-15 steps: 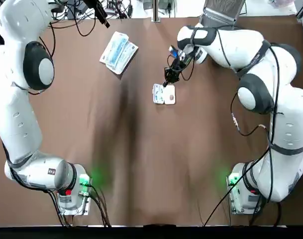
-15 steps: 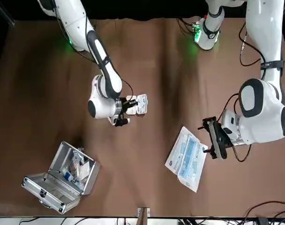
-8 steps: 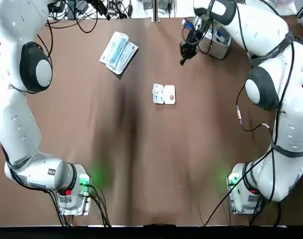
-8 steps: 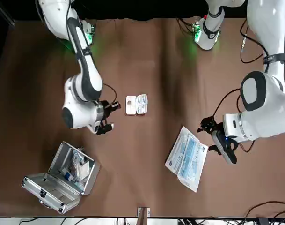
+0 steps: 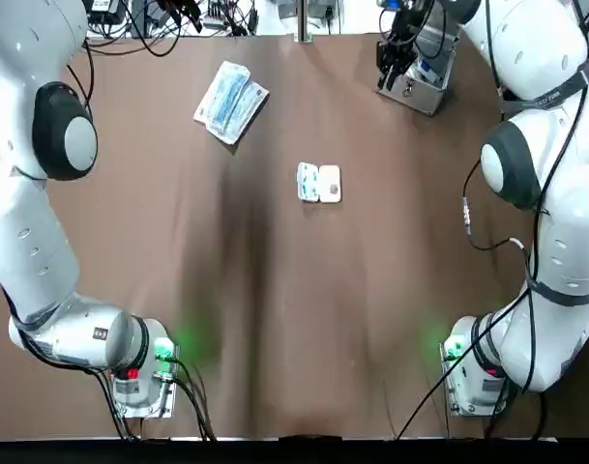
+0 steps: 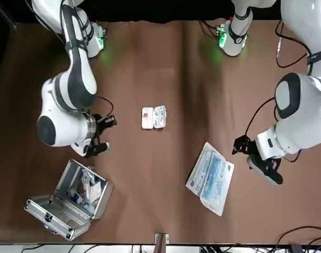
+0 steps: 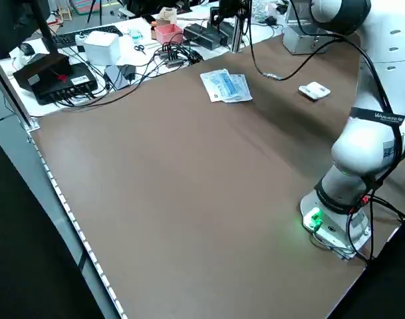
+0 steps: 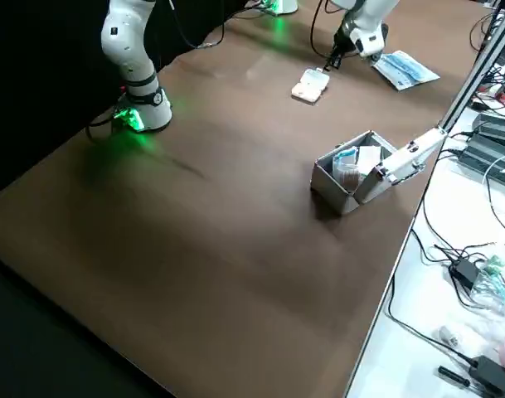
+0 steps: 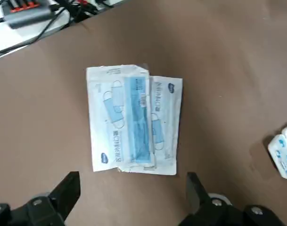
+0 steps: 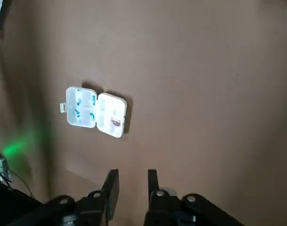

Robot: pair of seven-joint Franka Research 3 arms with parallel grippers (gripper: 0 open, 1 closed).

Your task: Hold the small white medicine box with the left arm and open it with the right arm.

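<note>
Across the table (image 5: 275,319): right gripper (image 10: 132,174) up near the open metal case (image 6: 47,211), fingers a narrow gap apart, pinching nothing. Left gripper (image 9: 132,177) hanging over the masks (image 5: 230,101), jaws spread wide, likewise empty. Mid-table, well apart from both: box (image 5: 319,183), lying flat, lid swung fully open, compartments showing. Looks like opening already done, with neither arm on it. Next, most likely: parking both arms, or else lowering the left squarely over the base half for a hold.
</note>
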